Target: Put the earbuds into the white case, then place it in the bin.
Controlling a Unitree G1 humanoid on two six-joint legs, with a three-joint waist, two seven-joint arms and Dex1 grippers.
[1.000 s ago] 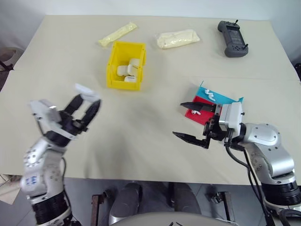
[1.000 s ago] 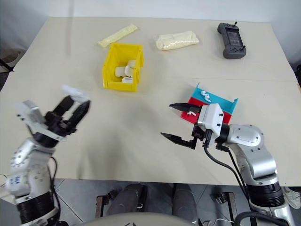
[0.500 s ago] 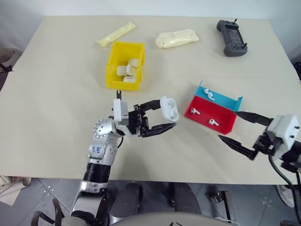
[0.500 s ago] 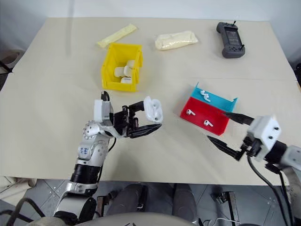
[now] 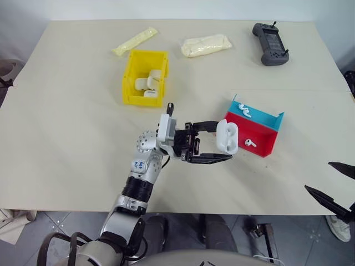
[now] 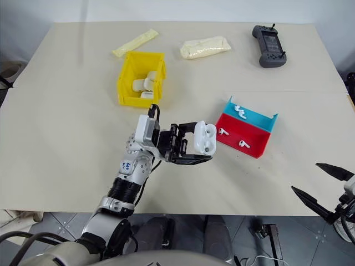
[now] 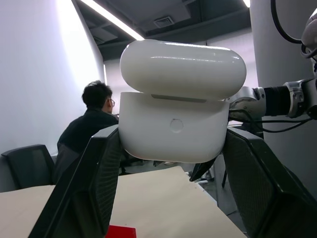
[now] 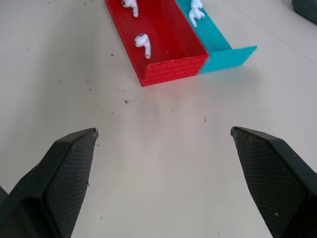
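My left gripper (image 5: pixel 223 141) is shut on the white case (image 5: pixel 226 137) and holds it well above the table, beside the near-left end of the red and teal tray (image 5: pixel 270 145). In the left wrist view the case (image 7: pixel 171 129) sits between both fingers, its lid wide open. Earbuds (image 5: pixel 249 142) lie in the tray's red part, and others (image 6: pixel 239 112) in its teal part. The yellow bin (image 5: pixel 143 101) stands at the back left, with several white cases inside. My right gripper (image 5: pixel 319 176) hangs open and empty near the table's front right corner, and its wrist view looks at the earbuds (image 8: pixel 142 43).
A black controller (image 5: pixel 270 43) lies at the far right. Two pale yellow packets (image 5: pixel 133 40) (image 5: pixel 205 44) lie behind the bin. A person (image 7: pixel 94 114) sits in the background of the left wrist view. The table's front edge runs just below both arms.
My left arm has swung right with the case, from the table's left side to the tray. My right gripper, still open, has drawn away from the tray toward the front right corner.
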